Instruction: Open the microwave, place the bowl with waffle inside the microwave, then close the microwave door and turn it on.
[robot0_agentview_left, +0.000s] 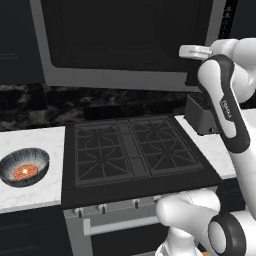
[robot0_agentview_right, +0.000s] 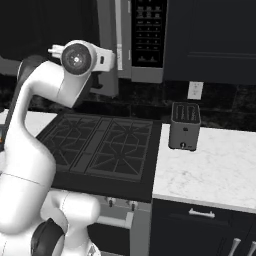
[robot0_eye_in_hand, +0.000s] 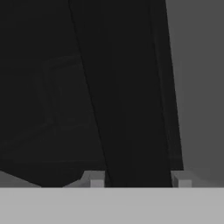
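The microwave (robot0_agentview_left: 125, 45) hangs high on the far wall above the stove (robot0_agentview_left: 132, 150), a big rigid box that will not shift when pulled on; its door (robot0_agentview_left: 120, 35), black glass in a silver-grey frame, is probably stiff and swings on a hinge, so the place to take hold is the dark vertical handle bar (robot0_eye_in_hand: 131, 96) at the door's right edge, beside the button panel (robot0_agentview_right: 147, 32). In the hand view that bar runs up between the two fingertips (robot0_eye_in_hand: 97, 179) of the gripper (robot0_eye_in_hand: 139, 180), which stands part open astride it; whether the pads touch the bar yet I cannot tell. The surface (robot0_agentview_left: 30, 165) to the left of the stove carries the bowl (robot0_agentview_left: 24, 167), small, hard, likely light and smooth-walled, best pinched at the rim, with the waffle (robot0_agentview_left: 25, 171) lying loose at its centre, so it should stay level. The toaster (robot0_agentview_right: 185, 126) sits on the right surface (robot0_agentview_right: 215, 170), below the panel and well apart from the bowl; the door's swing over the stove looks free.
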